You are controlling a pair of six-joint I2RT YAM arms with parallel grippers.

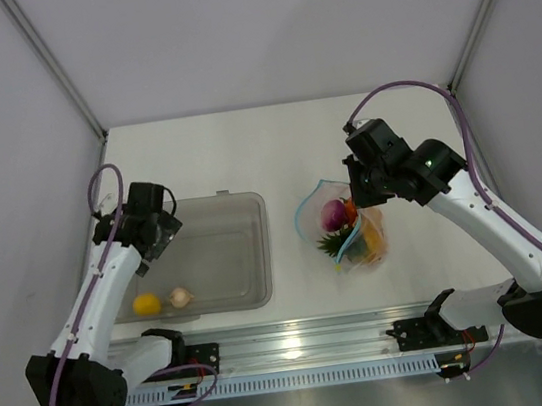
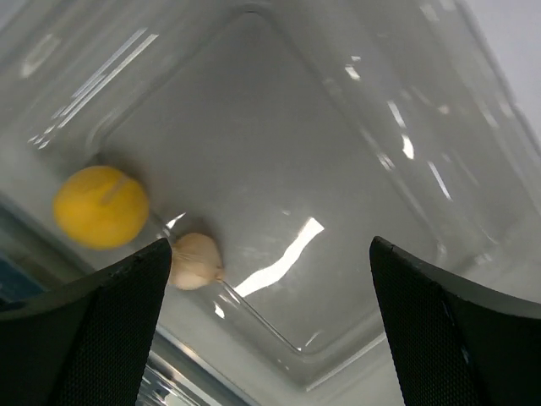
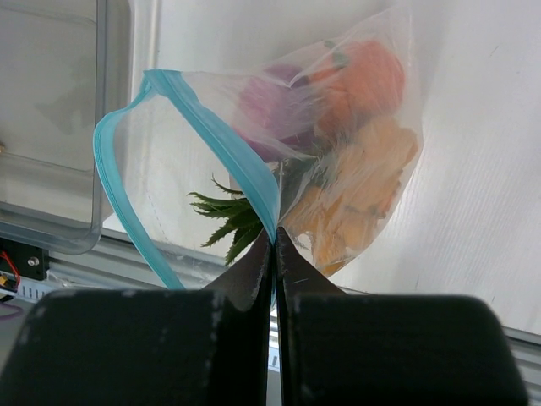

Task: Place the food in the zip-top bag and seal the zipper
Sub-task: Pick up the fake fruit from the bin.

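Tub wall [image 1: 227, 307] close beside lemon [image 1: 147, 303], garlic [image 1: 179, 297]

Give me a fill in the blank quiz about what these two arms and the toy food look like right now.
The grey tub holds ____ pieces of food: a lemon and a garlic bulb.
The right end effector is ____ on the blue zipper of the zip-top bag.
The left end effector is above the tub, its jaws ____.
The onion in the bag is ____.
Missing words: two, shut, open, purple.
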